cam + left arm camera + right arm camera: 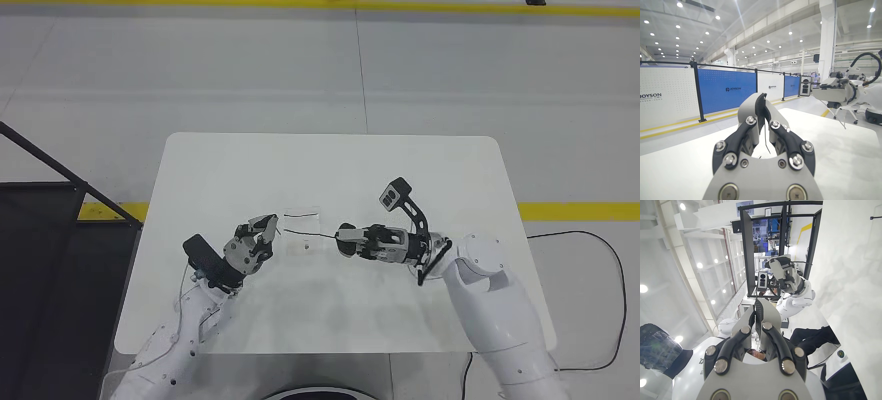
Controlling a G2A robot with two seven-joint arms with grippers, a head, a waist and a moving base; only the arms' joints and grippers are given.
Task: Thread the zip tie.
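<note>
1. The left gripper (762, 102) was pressed shut, its ribbed black rubber pads (758, 111) pinching a zip tie (766, 140). The tie's blocky end poked out at the fingertips and its thin, flexible tail hung back toward the palm.
2. The right gripper (757, 306) was likewise pressed together on a thin black strap (310, 234), which stuck out past its fingertips.
3. From above, that strap ran left to right across the middle of the white table (420, 170), held well above it. Its long axis lay almost on the line joining the two grippers.
4. Its free tip ended just beside the left gripper's fingertips, pointing at them. I could not tell whether it touched them, or whether strap and pinched tie were one piece.
5. The right arm carried the strap and the left fingertips lay to its left, so I judged the coming move to be a short push leftward along the strap's own length. A strap this slender and springy could easily bow or slip aside.
6. A small clear sheet or bag (303, 213) lay flat on the table under the gap between the grippers.
</note>
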